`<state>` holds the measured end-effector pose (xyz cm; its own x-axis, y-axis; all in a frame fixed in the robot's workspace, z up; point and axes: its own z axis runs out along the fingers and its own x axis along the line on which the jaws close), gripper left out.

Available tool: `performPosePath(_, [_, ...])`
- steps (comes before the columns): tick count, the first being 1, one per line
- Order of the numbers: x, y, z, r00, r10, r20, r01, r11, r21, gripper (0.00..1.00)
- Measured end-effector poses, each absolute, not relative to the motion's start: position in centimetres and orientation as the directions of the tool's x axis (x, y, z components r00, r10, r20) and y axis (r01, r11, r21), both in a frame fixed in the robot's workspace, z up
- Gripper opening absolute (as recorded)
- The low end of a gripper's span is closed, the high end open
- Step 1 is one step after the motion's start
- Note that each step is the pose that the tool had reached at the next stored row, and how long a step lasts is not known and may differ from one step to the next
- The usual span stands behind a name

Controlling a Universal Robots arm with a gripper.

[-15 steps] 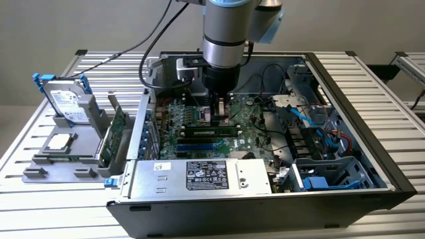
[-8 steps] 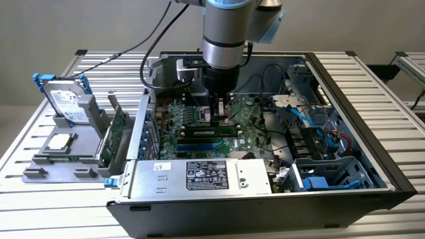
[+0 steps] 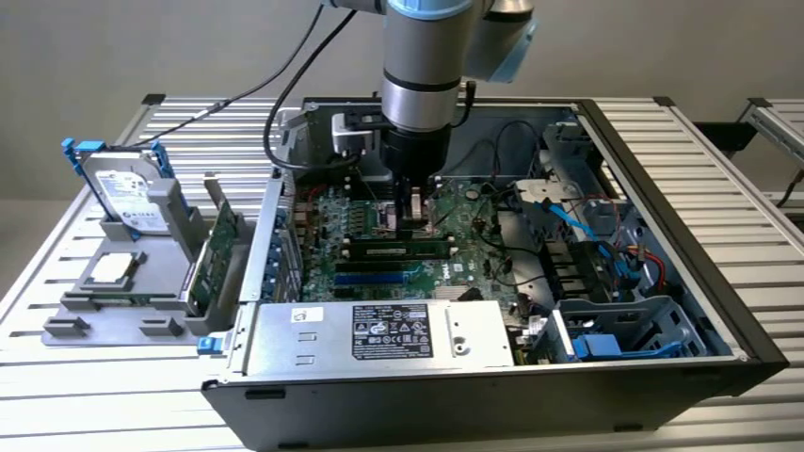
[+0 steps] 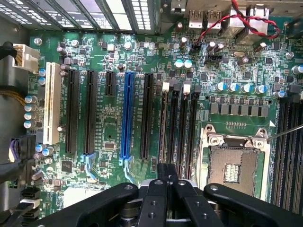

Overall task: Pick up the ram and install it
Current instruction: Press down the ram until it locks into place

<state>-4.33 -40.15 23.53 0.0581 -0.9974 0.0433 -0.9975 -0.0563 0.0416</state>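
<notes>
The ram [image 3: 399, 250] is a narrow green stick with dark chips. It stands on edge in one of the black memory slots on the motherboard [image 3: 465, 235], inside the open computer case. In the wrist view it appears edge-on as a thin pale line [image 4: 164, 123] beside the other slots. My gripper [image 3: 406, 224] hangs straight down over the ram's middle. Its black fingers [image 4: 158, 198] are shut together with nothing visible between them. Whether the fingertips touch the ram's top edge I cannot tell.
A silver hard drive with blue brackets [image 3: 126, 193] and a green expansion card [image 3: 220, 250] stand in a grey holder at the exterior view's left. The power supply [image 3: 377, 334] fills the left part of the case's near side. The CPU socket [image 4: 234, 161], a blue slot [image 4: 127, 118] and cables [image 4: 236, 19] surround the memory slots.
</notes>
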Motion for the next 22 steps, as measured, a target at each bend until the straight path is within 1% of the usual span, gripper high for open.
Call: performPosePath(22, [-4.47, -40.16, 22.51, 0.058, -0.997, 0.045, -0.998, -0.056, 0.042, 0.11])
